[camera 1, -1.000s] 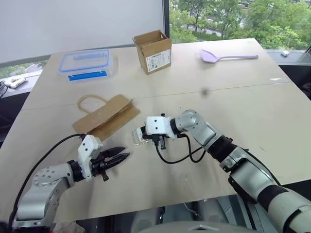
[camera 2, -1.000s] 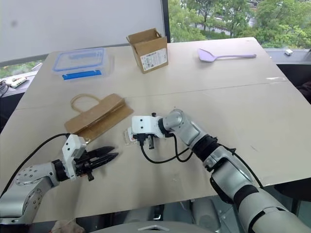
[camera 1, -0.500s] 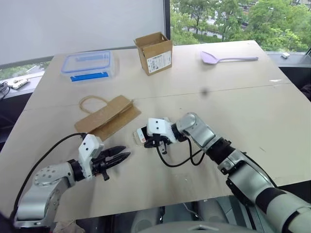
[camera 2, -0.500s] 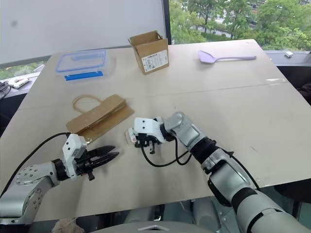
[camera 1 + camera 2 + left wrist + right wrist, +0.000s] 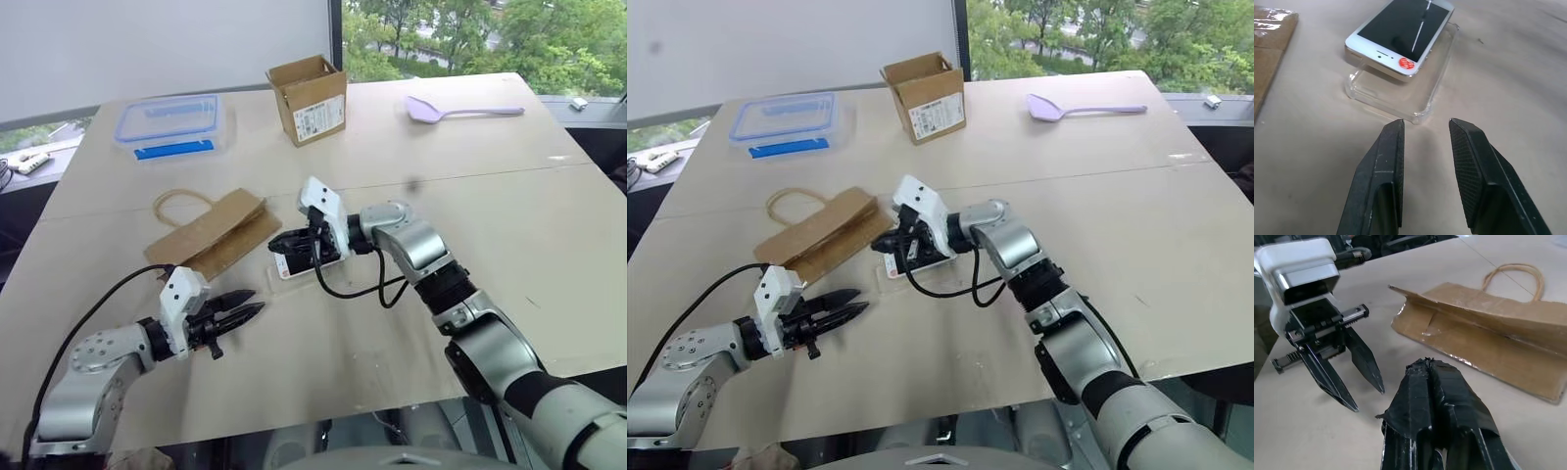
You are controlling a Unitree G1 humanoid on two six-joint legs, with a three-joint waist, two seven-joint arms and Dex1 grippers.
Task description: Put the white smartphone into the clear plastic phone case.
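Half the job looks done from my station: the white smartphone lies on top of the clear plastic phone case, but I judge it not yet seated. In the left wrist view its near end sits above the case's rim and slightly skewed, with bare case floor showing in front of it and along one side. What remains, as I read it, is to square the phone to the shell and press it down until the rim wraps its edges.

Both sit together on the table, just beside the flattened brown paper bag and near the middle of the tabletop. My right gripper hangs just above the phone's end with its black fingers pressed together on nothing. My left gripper hovers low over the table, a little short of the case, fingers parted with nothing between them.

Screen up, the phone shows a black display, a white bezel and a red sticker in the corner beside its earpiece slot. Nearly see-through, the case has glossy raised edges and rounded corners.
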